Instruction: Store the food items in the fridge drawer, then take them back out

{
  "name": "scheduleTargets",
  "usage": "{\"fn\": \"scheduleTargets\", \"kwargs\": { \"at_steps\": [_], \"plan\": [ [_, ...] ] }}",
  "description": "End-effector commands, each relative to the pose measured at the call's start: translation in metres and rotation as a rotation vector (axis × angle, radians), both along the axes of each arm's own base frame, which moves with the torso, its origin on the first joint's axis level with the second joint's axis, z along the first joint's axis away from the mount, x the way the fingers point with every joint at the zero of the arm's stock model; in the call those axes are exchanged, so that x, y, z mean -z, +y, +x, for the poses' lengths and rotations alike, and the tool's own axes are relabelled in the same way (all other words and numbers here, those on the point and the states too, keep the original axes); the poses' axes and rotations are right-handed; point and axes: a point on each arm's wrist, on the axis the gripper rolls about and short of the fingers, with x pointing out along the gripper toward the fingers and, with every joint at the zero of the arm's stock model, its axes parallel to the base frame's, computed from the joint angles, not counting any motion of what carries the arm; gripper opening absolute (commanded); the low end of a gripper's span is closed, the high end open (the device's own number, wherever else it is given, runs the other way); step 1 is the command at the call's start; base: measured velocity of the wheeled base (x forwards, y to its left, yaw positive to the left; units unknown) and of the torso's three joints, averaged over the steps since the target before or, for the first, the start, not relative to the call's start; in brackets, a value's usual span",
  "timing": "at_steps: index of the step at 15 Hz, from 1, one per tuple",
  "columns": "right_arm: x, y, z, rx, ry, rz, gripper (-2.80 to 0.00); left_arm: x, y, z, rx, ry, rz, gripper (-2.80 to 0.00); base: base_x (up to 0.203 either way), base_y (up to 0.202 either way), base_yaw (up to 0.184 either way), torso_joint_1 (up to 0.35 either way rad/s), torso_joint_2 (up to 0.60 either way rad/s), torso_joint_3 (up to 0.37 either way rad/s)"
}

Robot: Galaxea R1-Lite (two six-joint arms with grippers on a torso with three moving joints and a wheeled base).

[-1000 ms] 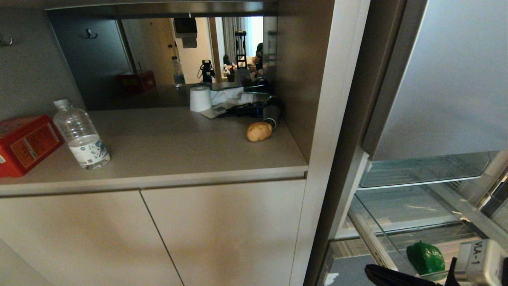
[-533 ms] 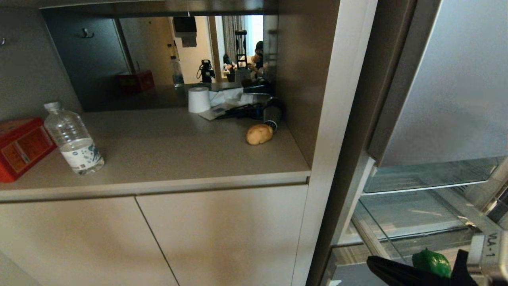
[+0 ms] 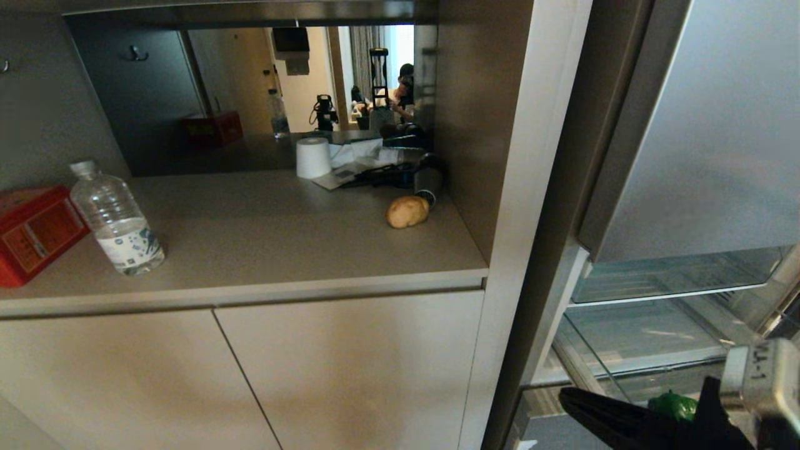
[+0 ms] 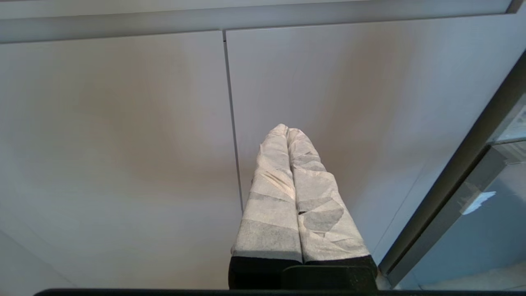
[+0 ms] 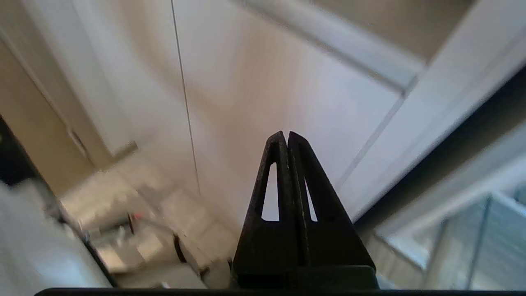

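The potato is laid lengthwise across the tabletop; the pepper is seen just behind the closed right gripper.

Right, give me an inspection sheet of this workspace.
Surface: beige counter above two closed cabinet doors.
Job's things: potato lies on the counter near its right end; green pepper sits low in the open fridge, partly hidden by the right arm.
Clutter: water bottle upright, red tin box beside it, paper roll and dark items at the back.
Grippers: right gripper in front of the pepper, jaws shut, empty; left gripper faces the cabinet doors, jaws shut, empty.
Cables: nothing seen.
Surroundings: a person shows in the mirror.
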Motion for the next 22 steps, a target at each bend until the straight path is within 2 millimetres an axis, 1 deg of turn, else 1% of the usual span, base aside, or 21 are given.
{"fn": "scheduleTargets", "kwargs": {
  "at_steps": [1, 4, 5, 6, 7, 10, 11, 12, 14, 16, 18, 20, 22],
  "plan": [
    [-0.004, 0.028, 0.015, 0.005, 0.014, -0.018, -2.80, 0.000, 0.000, 0.000, -0.001, 0.001, 0.000, -2.80, 0.000, 0.000, 0.000, 0.000, 0.00, 0.000],
    [-0.009, 0.087, 0.050, 0.038, 0.017, -0.002, -2.80, 0.000, 0.000, 0.000, -0.001, 0.001, -0.002, -2.80, 0.000, 0.000, 0.000, 0.000, 0.00, 0.000],
    [-0.016, 0.108, 0.066, 0.072, 0.000, 0.024, -2.80, 0.000, 0.000, 0.000, -0.001, 0.001, -0.002, -2.80, 0.000, 0.000, 0.000, 0.000, 0.00, 0.000],
    [-0.023, 0.123, 0.082, 0.107, -0.018, 0.049, -2.80, 0.000, 0.000, 0.000, -0.001, 0.001, -0.002, -2.80, 0.000, 0.000, 0.000, 0.000, 0.00, 0.000],
    [-0.031, 0.132, 0.098, 0.149, -0.028, 0.060, 0.00, 0.000, 0.000, 0.000, -0.001, 0.001, -0.002, -2.80, 0.000, 0.000, 0.000, 0.000, 0.00, 0.000],
    [-0.052, 0.142, 0.140, 0.244, -0.033, 0.064, 0.00, 0.000, 0.000, 0.000, -0.001, 0.001, -0.002, -2.80, 0.000, 0.000, 0.000, 0.000, 0.00, 0.000],
    [-0.055, 0.139, 0.161, 0.294, -0.037, 0.062, 0.00, 0.000, 0.000, 0.000, -0.001, 0.001, -0.002, -2.80, 0.000, 0.000, 0.000, 0.000, 0.00, 0.000],
    [-0.053, 0.134, 0.183, 0.348, -0.032, 0.048, 0.00, 0.000, 0.000, 0.000, -0.001, 0.001, -0.002, -2.80, 0.000, 0.000, 0.000, 0.000, 0.00, 0.000],
    [-0.040, 0.130, 0.212, 0.399, -0.009, 0.013, 0.00, 0.000, 0.000, 0.000, -0.001, 0.001, -0.002, -2.80, 0.000, 0.000, 0.000, 0.000, 0.00, 0.000],
    [-0.031, 0.124, 0.232, 0.434, 0.000, 0.007, 0.00, 0.000, 0.000, 0.000, -0.001, 0.001, -0.002, -2.80, 0.000, 0.000, 0.000, 0.000, 0.00, 0.000],
    [-0.023, 0.123, 0.250, 0.437, 0.009, 0.015, 0.00, 0.000, 0.000, 0.000, -0.001, 0.001, -0.002, -2.80, 0.000, 0.000, 0.000, 0.000, 0.00, 0.000],
    [-0.029, 0.127, 0.262, 0.442, -0.032, 0.066, 0.00, 0.000, 0.000, 0.000, -0.001, 0.001, -0.002, -2.80, 0.000, 0.000, 0.000, 0.000, 0.00, 0.000],
    [-0.032, 0.134, 0.265, 0.440, -0.077, 0.100, 0.00, 0.000, 0.000, 0.000, -0.001, 0.001, -0.002, -2.80, 0.000, 0.000, 0.000, 0.000, 0.00, 0.000]
  ]
}}
